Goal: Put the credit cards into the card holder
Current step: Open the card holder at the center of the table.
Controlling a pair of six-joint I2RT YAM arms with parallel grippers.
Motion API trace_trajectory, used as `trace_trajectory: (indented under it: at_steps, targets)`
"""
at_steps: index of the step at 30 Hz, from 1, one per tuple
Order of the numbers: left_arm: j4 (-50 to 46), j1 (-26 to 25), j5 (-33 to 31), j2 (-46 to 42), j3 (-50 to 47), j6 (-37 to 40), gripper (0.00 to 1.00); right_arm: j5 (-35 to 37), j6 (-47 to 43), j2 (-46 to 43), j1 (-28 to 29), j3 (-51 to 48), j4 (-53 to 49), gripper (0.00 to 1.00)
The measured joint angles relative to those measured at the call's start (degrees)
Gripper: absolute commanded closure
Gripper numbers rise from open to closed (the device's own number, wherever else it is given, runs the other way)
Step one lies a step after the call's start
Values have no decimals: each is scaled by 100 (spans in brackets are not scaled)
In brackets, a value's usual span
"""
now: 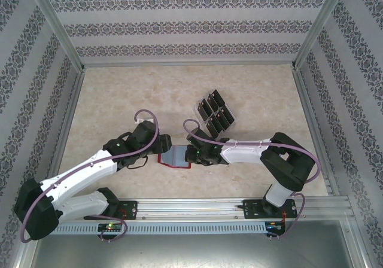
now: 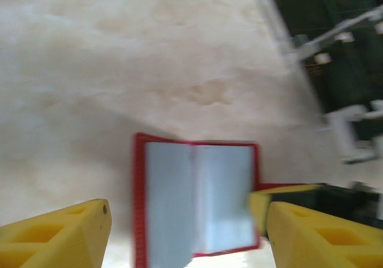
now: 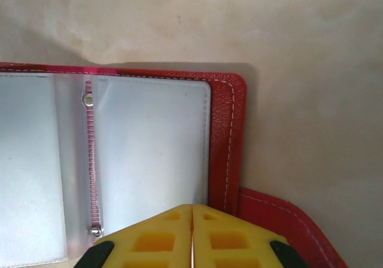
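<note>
1. One pale, marbled tabletop point(image 1: 119, 100) carries everything.
2. A clear rack point(image 1: 198, 106) stands near the middle of the tabletop.
3. The red holder point(image 1: 173, 158) lies open and flat, grey pockets up. It is closer to the arms than the rack is, and sits between both pincers.
4. The left pincer point(image 2: 188, 235) is spread wide and holds nothing. Its fingers sit either side of the holder.
5. The right pincer point(image 3: 192, 235) has its fingers pressed together over the holder's right pocket.
6. Several black cards point(image 1: 206, 108) sit in the rack.
</note>
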Motion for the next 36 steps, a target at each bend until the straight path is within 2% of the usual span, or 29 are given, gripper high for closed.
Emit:
trace_trajectory:
  at_steps: [4,10,18,26,36]
  targets:
    - [758,0,664,291,-35,-258,30,0,0,26,0,15,2,91]
    - [2050,0,1189,789,-627,-848,30,0,2,39,0,26,4,91]
    - [2855,205,1294,1082,-1316,-1318,30,2,0,39,0,26,2,92]
    - [2944,514,1248,1080,-1810,-1364,30,0,0,70,-2,37,15,92]
    - [3335,525,1255,1060,-1996,-1364,30,-149,-286,293,-175,299,-7,92]
